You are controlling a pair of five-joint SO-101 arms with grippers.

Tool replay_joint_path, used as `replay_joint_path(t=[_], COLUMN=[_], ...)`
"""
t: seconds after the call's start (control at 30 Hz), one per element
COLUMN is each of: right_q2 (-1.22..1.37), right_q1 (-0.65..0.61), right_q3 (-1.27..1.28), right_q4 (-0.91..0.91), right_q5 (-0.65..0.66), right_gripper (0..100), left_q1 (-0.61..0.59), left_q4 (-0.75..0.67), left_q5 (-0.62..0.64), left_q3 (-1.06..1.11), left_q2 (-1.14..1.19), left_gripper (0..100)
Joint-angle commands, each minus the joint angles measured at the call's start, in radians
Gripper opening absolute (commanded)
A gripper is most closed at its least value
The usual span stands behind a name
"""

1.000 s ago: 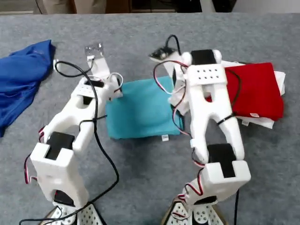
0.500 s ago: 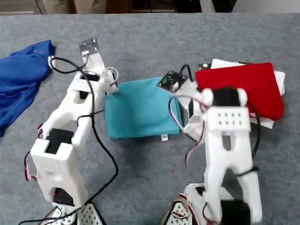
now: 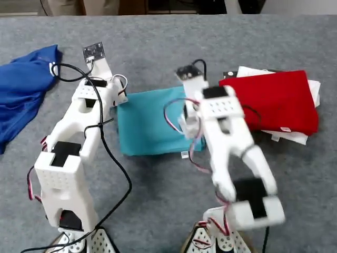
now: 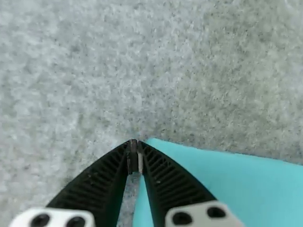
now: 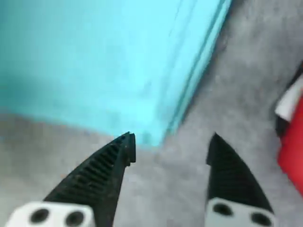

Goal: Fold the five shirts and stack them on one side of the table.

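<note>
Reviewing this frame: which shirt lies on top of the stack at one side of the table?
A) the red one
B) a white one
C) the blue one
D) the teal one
A: the red shirt lies folded on top of the white cloth that sticks out beneath it. The teal shirt lies flat on its own, and the blue shirt lies crumpled at the opposite side.

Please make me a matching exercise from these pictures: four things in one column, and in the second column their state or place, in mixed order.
Things:
1. blue shirt
2. teal shirt
3. red shirt
4. right tool

States or places:
a. open, beside the teal shirt's edge
b. folded, on top of the white pile
c. unfolded and crumpled
d. folded, lying alone in the middle

Pairs: 1-c, 2-d, 3-b, 4-a
</note>
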Motion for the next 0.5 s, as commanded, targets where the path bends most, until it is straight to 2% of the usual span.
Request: replay_joint_path(t=[0.0, 0.17, 0.47], right_q2=[0.166, 0.394, 0.745], right_q1=[-0.022, -0.025, -0.027], right_q3=[-0.222, -0.429, -0.685], right_q4=[-0.012, 0.028, 0.209], right_q5=[-0.126, -0.149, -0.143], right_gripper=[30.7, 32.0, 31.8], left_q1=[-0.011, -0.011, -0.011], left_q4=[0.008, 0.008, 0.008], left_q5=[0.011, 0.011, 0.011], left_q3=[-0.058, -0.058, -0.064], left_q2=[-0.008, -0.008, -0.008], left_gripper=[2, 2, 2])
